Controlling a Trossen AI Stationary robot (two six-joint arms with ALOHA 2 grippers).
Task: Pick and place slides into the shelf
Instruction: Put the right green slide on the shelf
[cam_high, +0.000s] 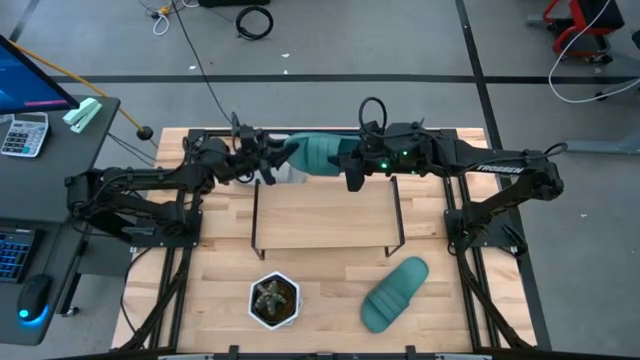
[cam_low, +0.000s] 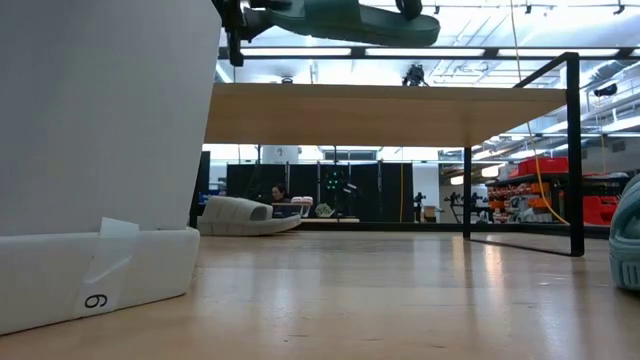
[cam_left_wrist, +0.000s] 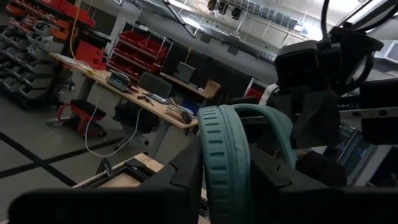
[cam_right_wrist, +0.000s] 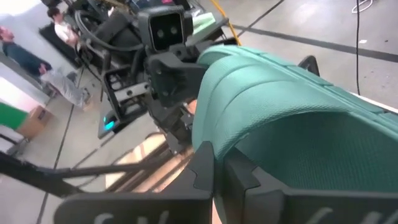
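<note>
A teal slide (cam_high: 318, 155) is held in the air between both grippers, over the table's far edge behind the shelf (cam_high: 325, 215). The low view shows that slide (cam_low: 350, 20) above the shelf board (cam_low: 380, 112). My left gripper (cam_high: 270, 160) is opening at its left end and my right gripper (cam_high: 350, 170) is shut on its right end. The second teal slide (cam_high: 393, 293) lies sole down on the table, near and right of the shelf. A light grey slide (cam_low: 245, 215) rests on the table behind the shelf. The other grey slide is out of view. My left gripper has the slide's ribbed sole edge (cam_left_wrist: 224, 155) between its two fingers (cam_left_wrist: 186, 174), coming level from the table's left. The slide is lifted clear and stands on edge in the hold. My right gripper comes level from the table's right, and the lower edge of the ridged strap (cam_right_wrist: 217, 146) runs into the narrow gap between its fingers (cam_right_wrist: 204, 165). How far back it reaches is hidden by the fingers.
A white hexagonal planter (cam_high: 273, 300) with a small plant stands on the table's near side, left of the shelf's front, and fills the low view's left (cam_low: 100, 150). The shelf's black legs (cam_low: 574, 150) stand on the tabletop. A desk with a calculator (cam_high: 22, 133) lies off the left edge.
</note>
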